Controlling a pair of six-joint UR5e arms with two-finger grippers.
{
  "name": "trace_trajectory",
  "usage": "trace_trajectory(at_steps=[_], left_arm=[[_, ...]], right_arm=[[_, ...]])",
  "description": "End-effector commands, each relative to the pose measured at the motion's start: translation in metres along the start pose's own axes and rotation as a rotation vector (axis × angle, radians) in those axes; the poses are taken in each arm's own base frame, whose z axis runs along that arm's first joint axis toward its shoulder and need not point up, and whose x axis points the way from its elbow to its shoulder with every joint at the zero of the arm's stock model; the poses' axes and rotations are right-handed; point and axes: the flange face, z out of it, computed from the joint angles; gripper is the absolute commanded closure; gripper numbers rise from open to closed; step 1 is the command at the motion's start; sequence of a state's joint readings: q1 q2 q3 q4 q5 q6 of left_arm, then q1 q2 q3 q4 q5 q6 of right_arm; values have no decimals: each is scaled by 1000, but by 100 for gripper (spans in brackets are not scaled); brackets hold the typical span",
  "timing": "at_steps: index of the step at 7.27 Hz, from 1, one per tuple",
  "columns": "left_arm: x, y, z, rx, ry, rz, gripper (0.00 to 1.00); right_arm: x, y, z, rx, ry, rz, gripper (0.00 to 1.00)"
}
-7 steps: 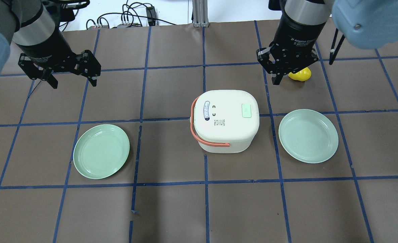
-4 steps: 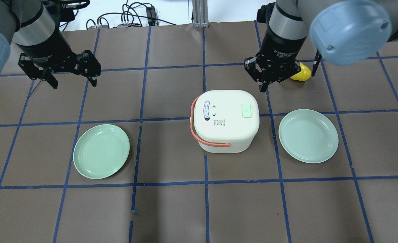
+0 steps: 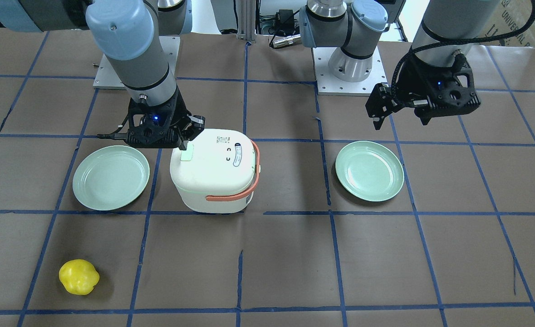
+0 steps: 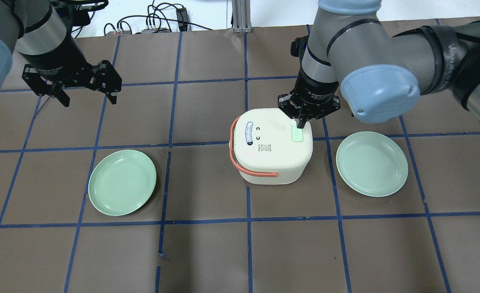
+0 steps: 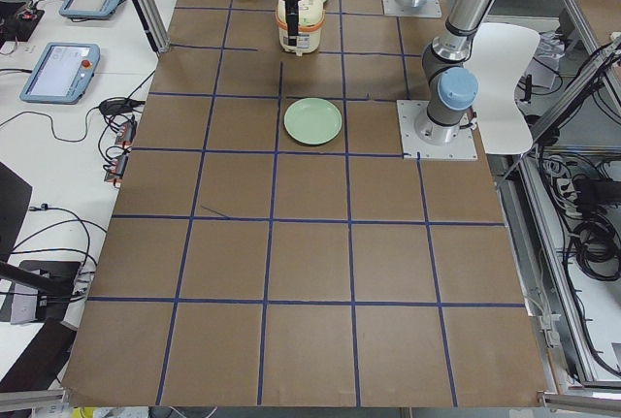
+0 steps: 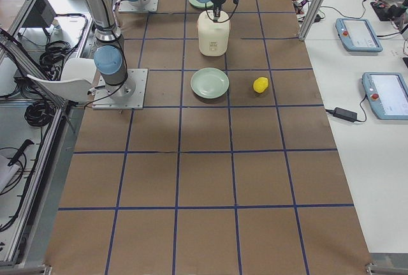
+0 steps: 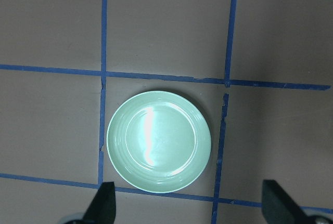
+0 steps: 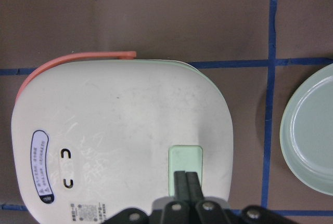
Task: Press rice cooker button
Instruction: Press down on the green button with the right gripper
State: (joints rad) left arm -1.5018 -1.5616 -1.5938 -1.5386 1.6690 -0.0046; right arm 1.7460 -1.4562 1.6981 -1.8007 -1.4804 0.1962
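Note:
The white rice cooker (image 4: 270,154) with an orange handle stands mid-table. Its pale green button (image 4: 297,135) is on the lid's right side. My right gripper (image 4: 301,124) is shut and empty, pointing down, with its joined fingertips on the button's back edge. In the right wrist view the gripper (image 8: 186,176) is shut and overlaps the button (image 8: 185,157). I cannot tell whether the tips press it or hover just above. It also shows in the front view (image 3: 184,146). My left gripper (image 4: 86,97) is open and empty, high over the table's back left.
One green plate (image 4: 121,182) lies left of the cooker, below my left gripper (image 7: 190,209). Another green plate (image 4: 371,163) lies right of the cooker. A yellow lumpy object (image 3: 79,276) lies beyond the right plate, hidden by my right arm in the overhead view.
My right gripper has moved from beside the yellow object, left and toward the robot, down onto the cooker's lid at the green button. The left arm has not moved.

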Motion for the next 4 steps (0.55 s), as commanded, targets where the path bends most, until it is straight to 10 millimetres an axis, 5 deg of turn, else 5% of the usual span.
trace_trajectory(at_steps=[1, 4], left_arm=[[0, 0, 0, 0, 0, 0, 0], [0, 0, 0, 0, 0, 0, 0]], right_arm=[[-1, -2, 3, 7, -1, -6, 92], [2, 2, 20, 10, -2, -8, 92]])
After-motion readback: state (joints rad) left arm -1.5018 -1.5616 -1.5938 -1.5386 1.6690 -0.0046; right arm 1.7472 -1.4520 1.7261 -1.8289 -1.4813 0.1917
